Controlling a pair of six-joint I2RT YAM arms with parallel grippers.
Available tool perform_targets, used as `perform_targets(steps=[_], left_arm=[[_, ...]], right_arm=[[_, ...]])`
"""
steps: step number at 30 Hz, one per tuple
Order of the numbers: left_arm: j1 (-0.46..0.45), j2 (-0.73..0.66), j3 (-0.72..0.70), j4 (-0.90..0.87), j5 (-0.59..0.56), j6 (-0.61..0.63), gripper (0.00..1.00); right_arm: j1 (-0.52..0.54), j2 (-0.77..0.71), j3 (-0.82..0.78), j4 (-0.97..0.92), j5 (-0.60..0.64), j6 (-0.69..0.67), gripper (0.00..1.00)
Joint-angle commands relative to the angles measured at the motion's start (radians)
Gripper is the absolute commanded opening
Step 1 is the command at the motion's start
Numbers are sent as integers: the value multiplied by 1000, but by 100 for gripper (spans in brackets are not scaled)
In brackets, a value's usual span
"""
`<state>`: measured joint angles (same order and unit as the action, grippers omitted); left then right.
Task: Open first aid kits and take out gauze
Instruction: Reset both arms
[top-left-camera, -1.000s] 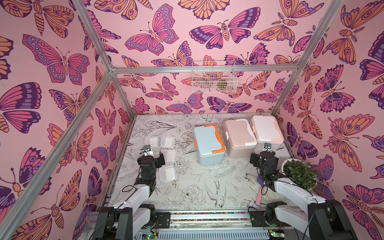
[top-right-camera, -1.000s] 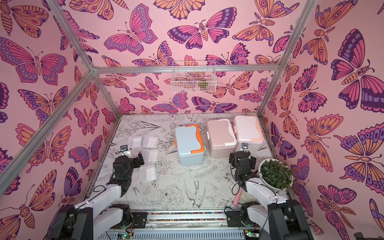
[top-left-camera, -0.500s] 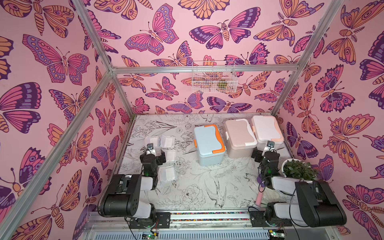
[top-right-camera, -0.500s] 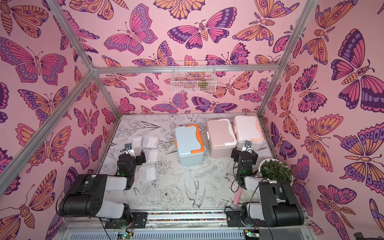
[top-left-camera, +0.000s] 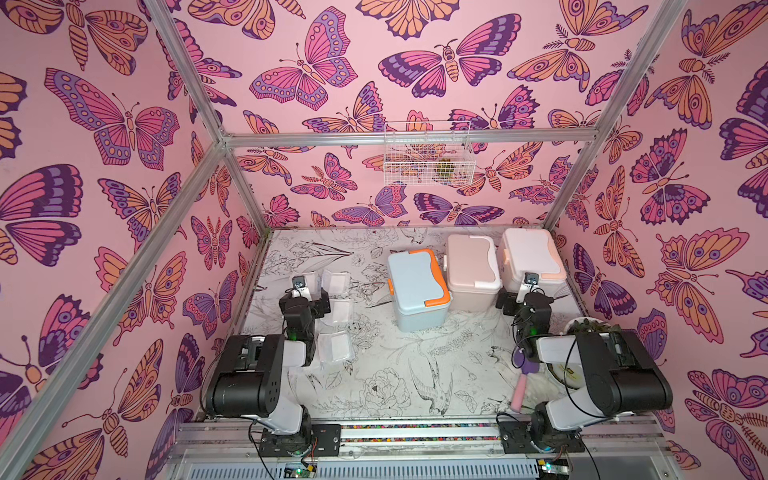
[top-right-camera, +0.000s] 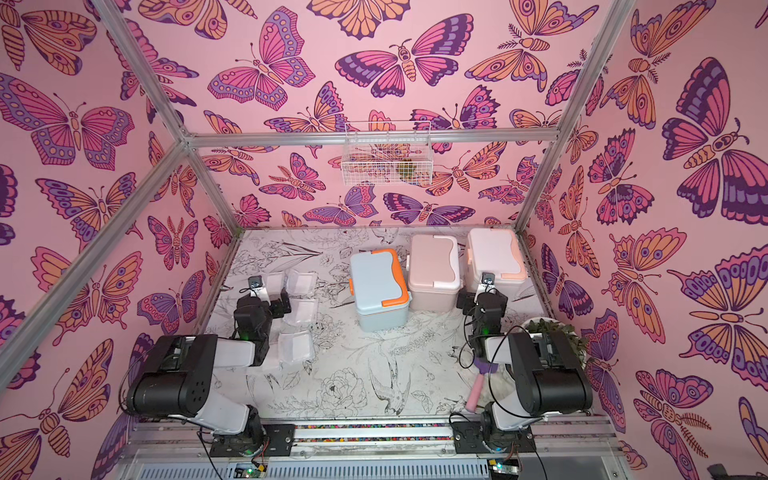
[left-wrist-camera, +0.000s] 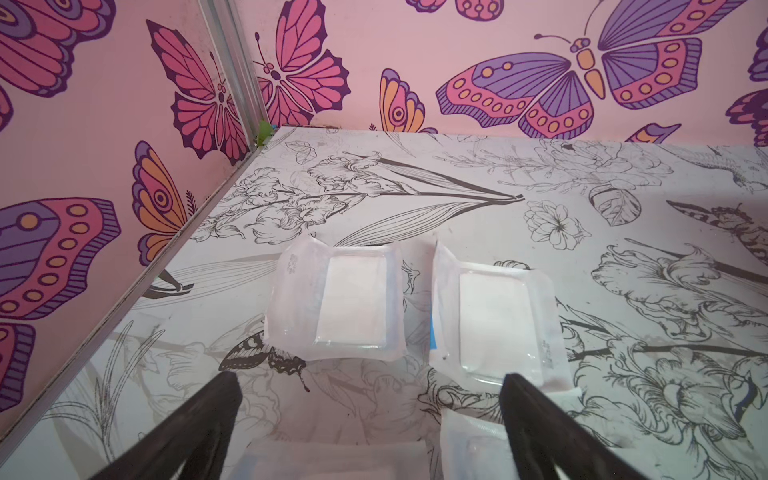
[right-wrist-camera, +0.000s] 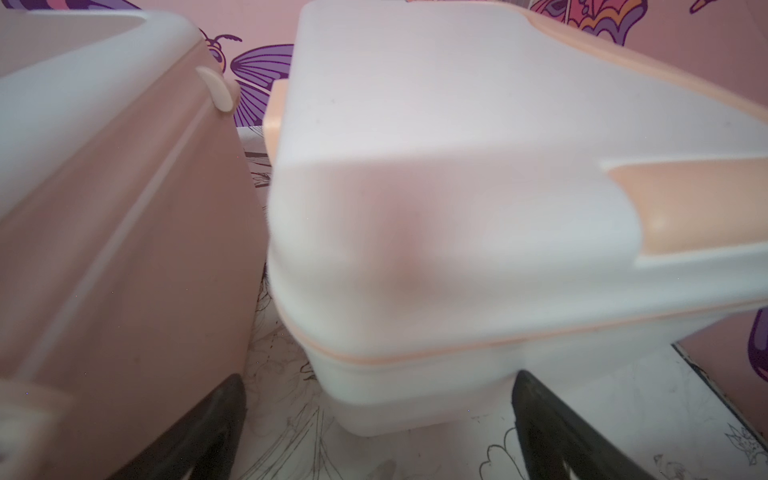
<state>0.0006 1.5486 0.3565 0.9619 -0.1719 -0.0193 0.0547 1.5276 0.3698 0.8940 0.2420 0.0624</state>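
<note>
Three first aid kits stand shut along the back right in both top views: light blue with orange trim (top-left-camera: 417, 286), dusty pink (top-left-camera: 471, 270) and white with peach trim (top-left-camera: 530, 262). Several gauze packets (top-left-camera: 334, 351) lie flat on the table at the left. My left gripper (top-left-camera: 304, 296) hovers open among them; the left wrist view shows two packets (left-wrist-camera: 336, 301) (left-wrist-camera: 494, 320) ahead of its gripper (left-wrist-camera: 370, 399). My right gripper (top-left-camera: 521, 297) is open and empty, close before the white kit (right-wrist-camera: 457, 187), with the pink kit (right-wrist-camera: 104, 187) beside it.
A potted plant (top-left-camera: 590, 328) stands at the right edge, behind my right arm. A purple brush with a pink handle (top-left-camera: 519, 392) lies near the front right. A wire basket (top-left-camera: 426, 156) hangs on the back wall. Metal frame posts line the walls.
Both arms have folded up, so their large black elbow links now rise at the front. The grippers have edged slightly toward the back and stay open.
</note>
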Motion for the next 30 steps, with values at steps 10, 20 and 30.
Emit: perform_targets(steps=[10, 20, 30], left_arm=[[-29, 6, -8, -3, -30, 22, 99], [-31, 7, -10, 4, -5, 35, 99], [-13, 4, 1, -21, 17, 19, 99]], right_arm=[[-6, -21, 23, -62, -29, -11, 99], [-5, -21, 23, -63, -29, -10, 99], [-6, -21, 23, -62, -29, -10, 99]])
